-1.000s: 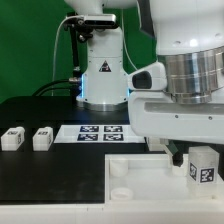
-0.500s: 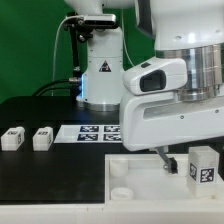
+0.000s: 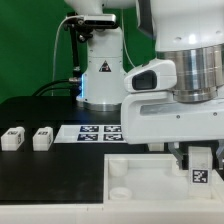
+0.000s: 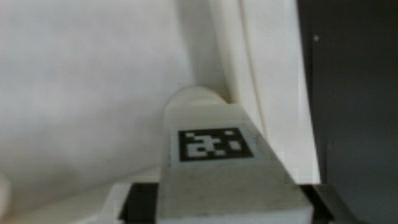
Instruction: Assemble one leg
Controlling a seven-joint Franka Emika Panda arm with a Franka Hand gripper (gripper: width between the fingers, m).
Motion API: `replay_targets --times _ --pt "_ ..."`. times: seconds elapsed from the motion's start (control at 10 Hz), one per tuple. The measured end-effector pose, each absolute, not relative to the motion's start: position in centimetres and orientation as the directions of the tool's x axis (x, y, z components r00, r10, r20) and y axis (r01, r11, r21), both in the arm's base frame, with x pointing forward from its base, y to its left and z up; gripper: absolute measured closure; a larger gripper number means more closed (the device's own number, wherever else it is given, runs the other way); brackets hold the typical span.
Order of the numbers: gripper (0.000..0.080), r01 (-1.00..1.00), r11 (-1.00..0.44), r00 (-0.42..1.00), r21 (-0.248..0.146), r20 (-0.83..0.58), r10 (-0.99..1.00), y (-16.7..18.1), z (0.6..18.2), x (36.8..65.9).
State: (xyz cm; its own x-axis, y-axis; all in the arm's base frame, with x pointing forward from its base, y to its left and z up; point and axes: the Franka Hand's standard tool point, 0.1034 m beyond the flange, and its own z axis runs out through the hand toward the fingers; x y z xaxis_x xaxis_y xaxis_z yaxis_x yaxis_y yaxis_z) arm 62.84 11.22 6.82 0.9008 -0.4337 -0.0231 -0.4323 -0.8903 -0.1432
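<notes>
My gripper (image 3: pixel 200 158) is at the exterior view's right, its fingers either side of a white leg (image 3: pixel 201 168) with a black-and-white tag facing the camera. The leg stands upright over the near right corner of the large white panel (image 3: pixel 145 170). In the wrist view the leg (image 4: pixel 217 150) fills the gap between my fingers (image 4: pixel 143 203), and my gripper (image 4: pixel 228 206) is shut on it. Two more legs (image 3: pixel 12 138) (image 3: pixel 42 138) lie on the black table at the exterior view's left.
The marker board (image 3: pixel 98 131) lies flat behind the panel. The arm's base (image 3: pixel 100 70) stands at the back centre. The panel has a round hole (image 3: pixel 121 189) at its near left corner.
The gripper body stayed at the exterior view's right, around the leg. The leg has stayed at about the same spot on the panel.
</notes>
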Motion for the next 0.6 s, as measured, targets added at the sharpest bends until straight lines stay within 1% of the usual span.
replay_targets --times 0.2,0.3,0.4,0.5,0.6 --pt "0.0508 -0.645 -0.753 0.763 -0.127 -0.05 -0.645 11.24 6.81 62.79" --pt "0.0508 -0.762 -0.636 0.646 -0.119 -0.074 -0.76 11.2 6.79 62.76" --pt "0.0508 -0.868 -0.485 0.495 -0.109 -0.107 -0.862 11.2 6.78 62.73" --pt "0.0508 -0.929 -0.357 0.368 -0.098 -0.132 -0.92 11.28 6.76 62.72" --pt "0.0508 -0.981 -0.177 0.189 -0.078 -0.17 -0.967 11.34 6.74 62.74"
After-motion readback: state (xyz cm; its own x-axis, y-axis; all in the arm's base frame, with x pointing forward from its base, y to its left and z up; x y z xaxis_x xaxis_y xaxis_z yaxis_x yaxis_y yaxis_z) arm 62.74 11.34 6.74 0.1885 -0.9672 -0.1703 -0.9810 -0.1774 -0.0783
